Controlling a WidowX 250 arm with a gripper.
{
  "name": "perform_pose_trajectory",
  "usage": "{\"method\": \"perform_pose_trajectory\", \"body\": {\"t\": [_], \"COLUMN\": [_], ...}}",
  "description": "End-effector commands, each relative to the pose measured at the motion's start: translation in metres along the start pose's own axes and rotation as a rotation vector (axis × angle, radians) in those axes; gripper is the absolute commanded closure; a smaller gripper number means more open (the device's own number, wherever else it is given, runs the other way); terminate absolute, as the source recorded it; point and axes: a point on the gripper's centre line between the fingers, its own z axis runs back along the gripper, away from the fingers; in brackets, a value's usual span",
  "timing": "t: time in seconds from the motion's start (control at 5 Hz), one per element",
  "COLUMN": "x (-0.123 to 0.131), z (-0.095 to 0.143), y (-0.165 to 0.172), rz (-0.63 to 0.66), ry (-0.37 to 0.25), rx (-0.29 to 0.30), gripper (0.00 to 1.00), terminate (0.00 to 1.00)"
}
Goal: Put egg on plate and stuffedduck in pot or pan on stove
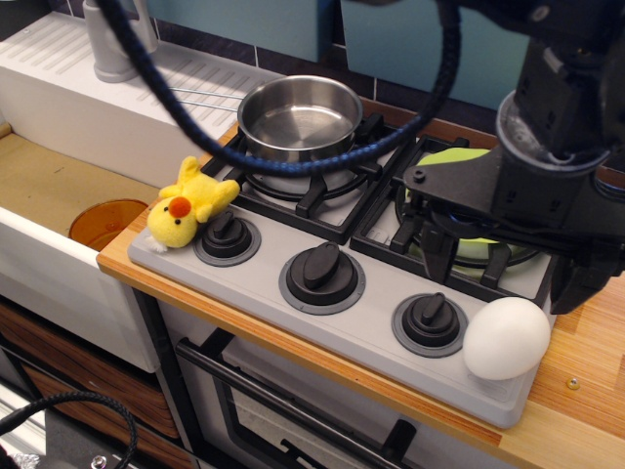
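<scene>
Egg on front right corner of stove, duck on front left corner, pan on left burner, plate beneath gripper, jaws spread, empty.

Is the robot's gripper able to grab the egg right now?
Probably yes. The egg sits in the open on the stove's front right corner, nothing covering it, and the gripper hangs just above and behind it.

White egg, yellow duck, lime-green plate, grey stove
</scene>
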Motion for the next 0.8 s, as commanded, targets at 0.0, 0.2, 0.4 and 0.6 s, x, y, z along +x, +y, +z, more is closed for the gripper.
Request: {"method": "perform_pose_trajectory", "body": {"t": [0.0, 0.2, 0.4, 0.6], "x": [0.0, 0.003, 0.006, 0.009], "z": [0.0, -0.014, -0.026, -0.039], "y": [0.0, -0.007, -0.014, -0.018], "rz": [0.0, 0.012, 0.031, 0.035], "ry": [0.0, -0.015, -0.053, -0.065], "rx": [0.0, -0.016, -0.048, -0.055], "gripper": [0.0, 0.0, 0.0, 0.0], "terminate": [0.0, 0.0, 0.0, 0.0]}}
